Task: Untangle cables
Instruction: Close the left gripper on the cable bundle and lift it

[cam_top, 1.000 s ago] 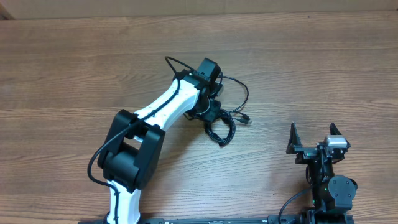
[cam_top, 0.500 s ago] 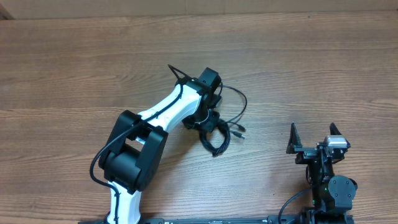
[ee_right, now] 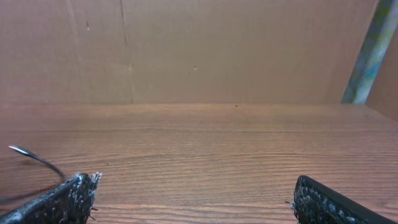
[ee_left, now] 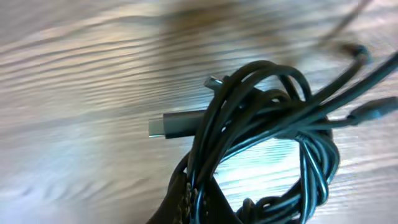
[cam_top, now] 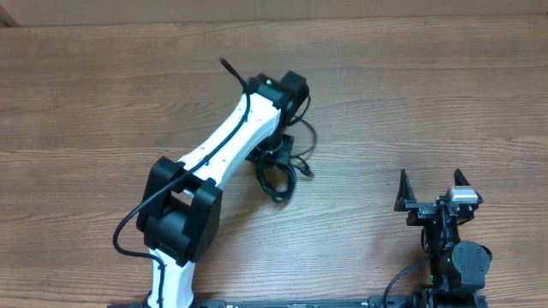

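Status: barely started. The cables (cam_top: 279, 178) are one clump near the table (cam_top: 445, 77) centre, directly under the wrist of the left arm (cam_top: 229, 137), with a loop sticking out on the near side. In the left wrist view the cables (ee_left: 267, 124) are several black loops wound through each other, with no strand pulled free. One flat silvery-tipped plug (ee_left: 169, 125) pokes out on the left of the bundle. Two more plug ends (ee_left: 373, 109) sit at the right edge, too blurred to identify. The left gripper (cam_top: 276, 156) is mostly hidden by its own wrist from overhead. In its own camera the strands run straight into the dark fingers (ee_left: 186, 205) at the bottom of frame, so I read it as clamped on the bundle, probably lifting it slightly off the wood. The right gripper (cam_top: 431, 178) is parked at the near right edge, well apart from the cables, with its jaws spread and nothing between them; its camera sees bare wood, the back wall and a bit of dark cable at the left edge. Done: one grasp on the clump. Left: find a free end, get the second gripper onto a strand, pull the loops apart, and lay the two cords down separately.
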